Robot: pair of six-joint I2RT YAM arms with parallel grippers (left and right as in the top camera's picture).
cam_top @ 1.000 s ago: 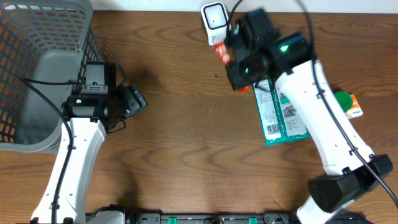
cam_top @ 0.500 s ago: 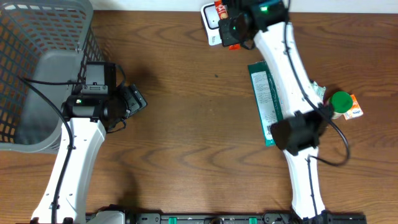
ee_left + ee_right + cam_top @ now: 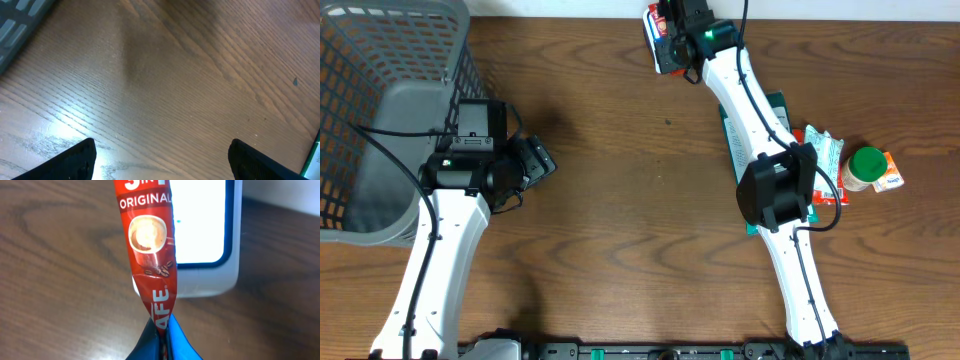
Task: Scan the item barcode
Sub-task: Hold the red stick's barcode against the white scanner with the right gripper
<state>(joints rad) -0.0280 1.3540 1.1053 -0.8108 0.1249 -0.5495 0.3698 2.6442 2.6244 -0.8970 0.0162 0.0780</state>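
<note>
Now R fingers [image 3: 181,347] clamp red coffee sachet [image 3: 150,255] at white scanner [image 3: 205,240]; L fingers [image 3: 70,162] apart over table [image 3: 175,75].

red sachet [image 3: 150,255] reads "original"

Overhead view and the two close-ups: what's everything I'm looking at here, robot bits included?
table: one, brown wood, under everything
basket: one, grey mesh, far left corner
scanner: one, white with a blue edge, far edge of the table
coffee sachet: one, red, held up in front of the scanner
flat packet: one, green, partly under the right arm
crinkled packet: one, white and pale green, right side
jar: one, green lid, right side
small box: one, orange, beside the jar
left fingers: two, black, open above bare table near the basket
right fingers: two, dark blue, shut on the sachet
</note>
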